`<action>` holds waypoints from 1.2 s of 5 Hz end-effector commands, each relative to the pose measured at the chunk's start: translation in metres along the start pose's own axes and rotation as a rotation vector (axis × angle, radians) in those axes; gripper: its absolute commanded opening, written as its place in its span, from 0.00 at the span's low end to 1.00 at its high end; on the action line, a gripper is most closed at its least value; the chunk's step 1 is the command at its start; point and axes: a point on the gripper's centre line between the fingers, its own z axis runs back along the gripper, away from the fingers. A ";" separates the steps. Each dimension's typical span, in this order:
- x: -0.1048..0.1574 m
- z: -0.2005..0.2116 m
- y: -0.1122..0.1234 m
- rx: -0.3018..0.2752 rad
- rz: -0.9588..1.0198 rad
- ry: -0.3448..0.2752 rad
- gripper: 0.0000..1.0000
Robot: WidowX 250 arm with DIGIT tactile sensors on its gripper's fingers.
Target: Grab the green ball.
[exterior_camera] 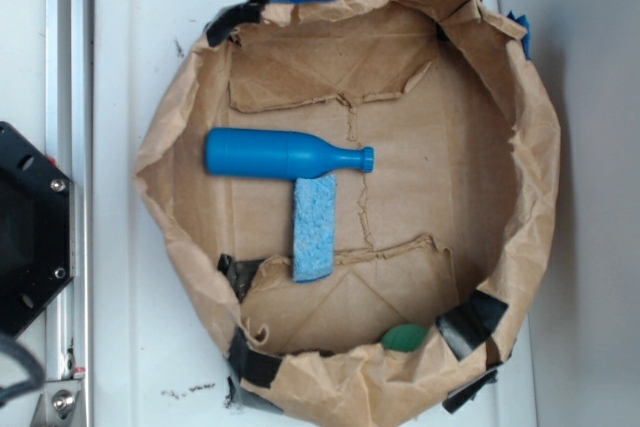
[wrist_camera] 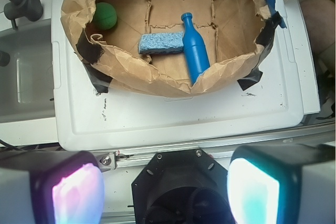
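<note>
Wrist view finds our gripper (wrist_camera: 166,190) with its two pads (wrist_camera: 79,192) spread wide apart and nothing between them, hanging above the white table (wrist_camera: 173,119) outside the brown paper enclosure (wrist_camera: 131,74). The green ball (wrist_camera: 105,16) sits inside, tucked into a corner right against the crumpled paper wall. In the exterior view only a sliver of the green ball (exterior_camera: 404,337) shows, because the folded rim of the paper enclosure (exterior_camera: 350,367) hangs over it.

That corner is where we judge the trouble lies. A pad coming down on the wall side could catch the paper rim and crush or drag the whole enclosure, shifting everything in it. With so little room between ball and wall, we could also close on paper along with the ball, or nudge the round ball so it rolls away across the floor.

The blue bottle (wrist_camera: 194,51) and the light blue sponge (wrist_camera: 161,43) lie touching each other near the middle, well apart from the ball, so we expect little interference from them unless our approach crosses low over that spot.
</note>
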 end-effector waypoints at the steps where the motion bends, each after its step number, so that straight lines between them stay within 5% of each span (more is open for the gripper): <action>1: 0.000 0.000 0.000 0.000 0.000 0.000 1.00; 4: 0.084 -0.033 -0.012 0.019 -0.049 -0.033 1.00; 6: 0.125 -0.039 0.016 -0.112 -0.274 -0.069 1.00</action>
